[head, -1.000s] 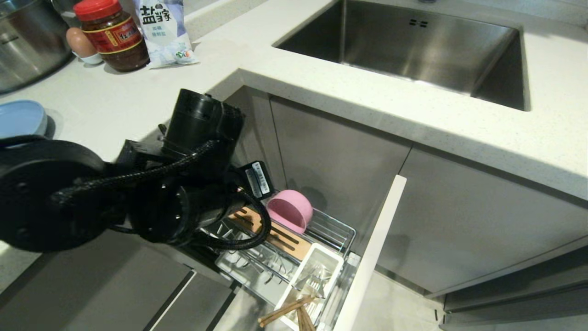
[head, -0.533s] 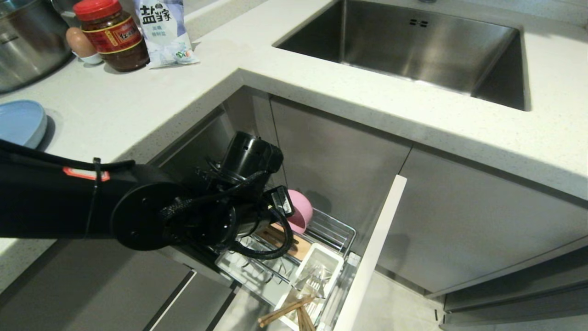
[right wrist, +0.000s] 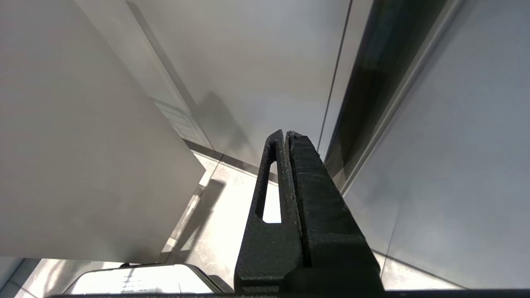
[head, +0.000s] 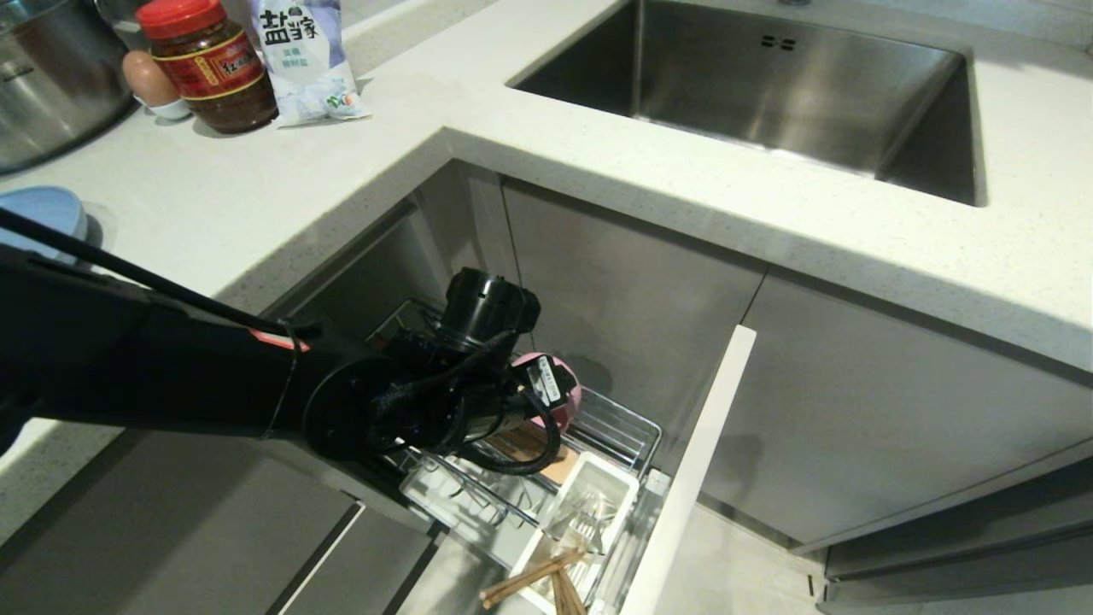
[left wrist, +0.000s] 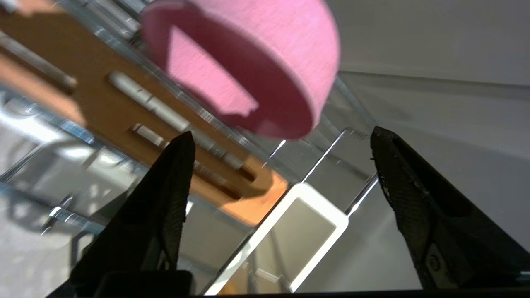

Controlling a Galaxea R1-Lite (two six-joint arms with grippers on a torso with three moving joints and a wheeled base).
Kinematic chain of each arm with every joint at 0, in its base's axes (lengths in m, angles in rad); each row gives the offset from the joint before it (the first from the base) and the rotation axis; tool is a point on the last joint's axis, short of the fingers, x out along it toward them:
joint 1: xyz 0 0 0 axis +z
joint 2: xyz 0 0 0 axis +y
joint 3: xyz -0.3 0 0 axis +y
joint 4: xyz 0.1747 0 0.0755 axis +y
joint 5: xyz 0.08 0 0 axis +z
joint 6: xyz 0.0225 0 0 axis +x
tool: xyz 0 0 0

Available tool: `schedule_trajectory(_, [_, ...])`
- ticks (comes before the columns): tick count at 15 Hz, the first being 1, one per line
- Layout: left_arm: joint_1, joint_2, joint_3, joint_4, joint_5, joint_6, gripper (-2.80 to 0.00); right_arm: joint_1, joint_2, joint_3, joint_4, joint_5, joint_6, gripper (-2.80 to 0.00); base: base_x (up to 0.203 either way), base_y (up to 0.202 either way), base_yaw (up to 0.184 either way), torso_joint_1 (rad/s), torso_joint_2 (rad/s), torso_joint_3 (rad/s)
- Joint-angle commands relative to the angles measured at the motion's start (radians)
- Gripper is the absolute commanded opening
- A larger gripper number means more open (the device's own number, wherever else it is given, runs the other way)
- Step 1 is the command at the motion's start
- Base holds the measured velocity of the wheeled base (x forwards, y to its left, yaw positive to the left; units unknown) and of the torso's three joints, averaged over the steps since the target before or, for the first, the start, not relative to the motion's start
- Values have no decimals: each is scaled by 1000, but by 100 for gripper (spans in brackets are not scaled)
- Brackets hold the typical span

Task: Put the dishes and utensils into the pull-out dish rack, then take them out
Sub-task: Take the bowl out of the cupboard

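Below the pale countertop (head: 359,145), the left gripper (left wrist: 281,136) hangs with fingers (left wrist: 165,198) spread wide and empty, just short of the pink bowl (left wrist: 248,62) — tilted on edge at the pull-out dish rack (head: 628,427)'s back end, beside the wooden strip (left wrist: 103,103). Chopsticks (head: 525,576) lie in the white caddy (head: 628,487) at the rack's front corner, the blue plate (head: 38,213) sits at the countertop's left edge, and the right gripper (right wrist: 285,134) is pressed closed — parked by the cabinet.

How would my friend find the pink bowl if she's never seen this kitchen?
Look below the steel sink to the pull-out dish rack beside the open cabinet door. The pink bowl stands on its side at the rack's back end, by the wooden strip. It is the only pink, round thing among wire, wood and white plastic.
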Motion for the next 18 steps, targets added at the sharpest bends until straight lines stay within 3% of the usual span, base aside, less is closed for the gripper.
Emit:
schedule_trajectory(1, [2, 35, 6, -21, 2, 22, 0, 1, -4, 0, 0, 0, 0, -280, 0, 0, 0, 0, 0, 0])
schedule_trajectory(11, [-9, 90, -48, -99, 0, 125, 0, 1, -4, 0, 0, 0, 0, -280, 0, 0, 0, 0, 0, 0])
schedule_trajectory(18, [-27, 89, -48, -101, 13, 130, 0, 1, -4, 0, 0, 0, 0, -280, 0, 0, 0, 0, 0, 0])
